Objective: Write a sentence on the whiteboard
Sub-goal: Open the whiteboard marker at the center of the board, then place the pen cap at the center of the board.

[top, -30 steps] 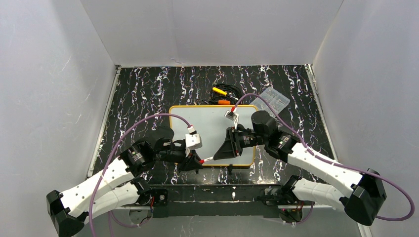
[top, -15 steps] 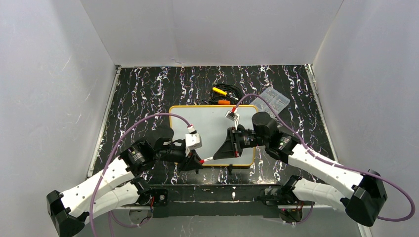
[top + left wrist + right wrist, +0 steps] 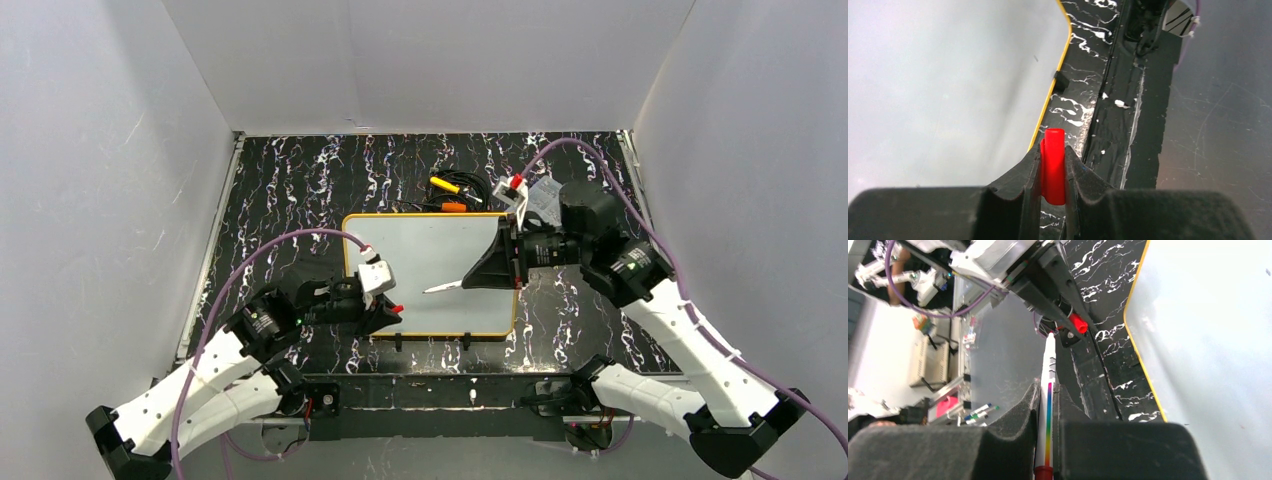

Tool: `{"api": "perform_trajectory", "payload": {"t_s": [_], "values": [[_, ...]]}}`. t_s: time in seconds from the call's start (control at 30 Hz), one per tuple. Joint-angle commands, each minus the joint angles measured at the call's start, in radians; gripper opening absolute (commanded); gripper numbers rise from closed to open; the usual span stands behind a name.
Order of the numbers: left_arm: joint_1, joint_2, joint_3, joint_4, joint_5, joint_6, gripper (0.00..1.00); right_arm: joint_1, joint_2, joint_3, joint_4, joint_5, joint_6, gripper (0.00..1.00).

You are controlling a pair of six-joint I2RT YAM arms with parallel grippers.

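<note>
The whiteboard (image 3: 430,255) lies flat in the middle of the table, yellow-rimmed and glossy; no sentence shows on its white face. My right gripper (image 3: 470,282) hovers over the board's right part, shut on a white marker (image 3: 440,288) with a rainbow stripe (image 3: 1049,400), its bare tip pointing left. My left gripper (image 3: 388,310) sits at the board's near left edge, shut on the marker's red cap (image 3: 1053,167). In the right wrist view the cap (image 3: 1078,324) sits apart from the marker tip. The left wrist view shows the board (image 3: 948,75) beyond the cap.
Yellow and orange items with black cables (image 3: 447,190) lie just behind the board. A clear plastic box (image 3: 555,200) sits at the back right, partly behind my right arm. Two black clips (image 3: 397,340) stand at the board's near edge. White walls enclose the table.
The marker and cap, joined between both grippers near the board's front edge, have come apart. My right arm pulled back right with the marker; my left drew slightly left with the cap.
</note>
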Motion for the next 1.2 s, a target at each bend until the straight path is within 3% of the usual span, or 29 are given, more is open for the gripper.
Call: {"api": "perform_trajectory", "payload": {"t_s": [0.0,0.17,0.3,0.4,0.57,0.77,1.03,1.17], "values": [[0.024,-0.068,0.016,-0.021,-0.121,-0.009,0.0,-0.005,0.016,0.12,-0.149,-0.024,-0.129,0.01],[0.05,-0.139,0.075,-0.009,-0.407,-0.138,0.0,-0.005,-0.034,0.088,0.064,0.085,-0.032,0.01],[0.072,-0.101,0.205,-0.107,-0.656,-0.211,0.0,-0.006,-0.079,0.018,0.22,0.239,-0.002,0.01],[0.122,-0.043,0.291,-0.174,-0.76,-0.217,0.0,-0.006,-0.095,-0.017,0.3,0.318,-0.009,0.01],[0.416,0.077,0.365,-0.197,-0.592,-0.278,0.0,-0.006,-0.109,-0.056,0.407,0.431,-0.011,0.01],[0.752,0.16,0.25,-0.091,-0.401,-0.457,0.0,-0.005,-0.136,-0.15,0.488,0.534,0.006,0.01],[0.764,0.254,-0.034,0.021,-0.427,-0.612,0.0,0.005,-0.176,-0.225,0.531,0.564,0.006,0.01],[0.764,0.283,-0.103,0.049,-0.514,-0.648,0.0,0.007,-0.178,-0.23,0.519,0.564,-0.007,0.01]]}}
